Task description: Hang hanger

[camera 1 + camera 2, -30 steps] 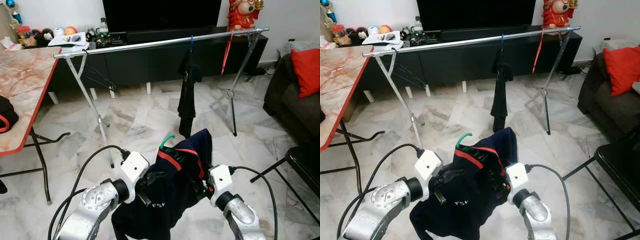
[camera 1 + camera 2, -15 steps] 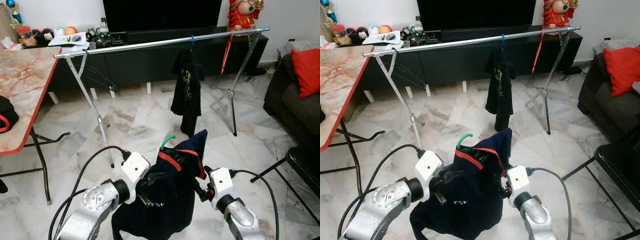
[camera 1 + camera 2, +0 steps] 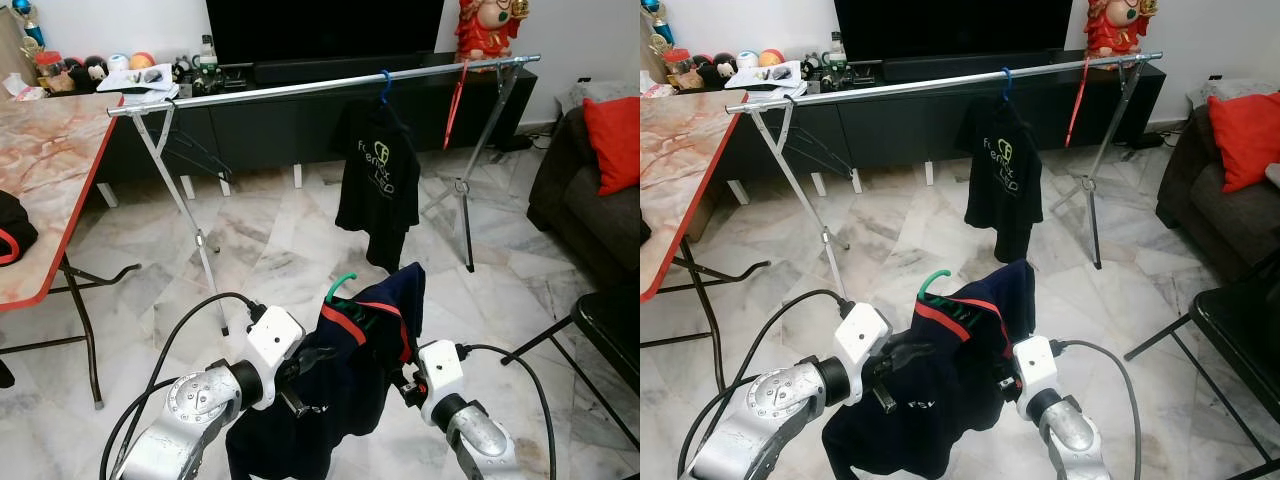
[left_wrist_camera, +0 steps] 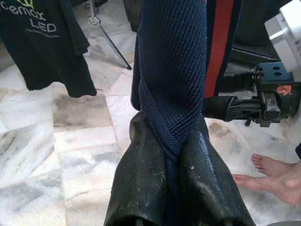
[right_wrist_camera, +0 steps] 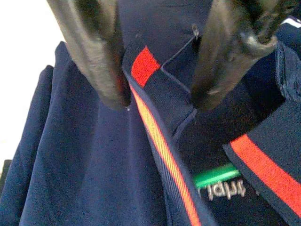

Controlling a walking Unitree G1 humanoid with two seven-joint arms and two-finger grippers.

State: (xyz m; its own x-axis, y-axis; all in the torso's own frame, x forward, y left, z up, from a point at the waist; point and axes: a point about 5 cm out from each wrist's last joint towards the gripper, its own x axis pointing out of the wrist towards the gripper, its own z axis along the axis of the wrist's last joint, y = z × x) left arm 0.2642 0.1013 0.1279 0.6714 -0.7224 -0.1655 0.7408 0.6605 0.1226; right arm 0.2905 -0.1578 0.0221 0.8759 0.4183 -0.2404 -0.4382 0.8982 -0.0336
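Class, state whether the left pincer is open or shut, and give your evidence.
Shut. In the left wrist view, the left pincer has both fingers pressed against a fold of the navy garment.

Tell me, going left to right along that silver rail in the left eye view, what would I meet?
Black hanger near the rail's left end → blue hanger carrying a black T-shirt → red hanger → the rail's right stand.

A black hanger hangs left of the black T-shirt [image 3: 378, 180]; a red hanger [image 3: 455, 100] hangs right.
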